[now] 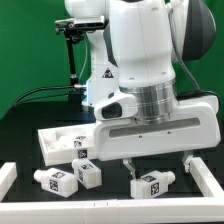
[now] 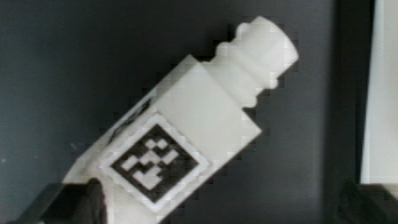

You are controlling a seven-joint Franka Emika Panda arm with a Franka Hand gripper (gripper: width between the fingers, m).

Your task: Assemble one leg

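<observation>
We're holding the hand (image 1: 158, 168) wide open and empty, just above one leg (image 1: 155, 185) lying on the dark surface (image 1: 22, 135).

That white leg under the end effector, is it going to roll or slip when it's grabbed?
The leg looks like rigid moulded plastic, so it probably won't flex. Its flat tagged face suggests it will stay put rather than roll. Its smooth surface might slip slightly in the end effector.

Leg (image 1: 153, 184) below hand (image 1: 157, 168), another leg (image 1: 88, 174) beside, tray (image 1: 50, 141) behind
</observation>
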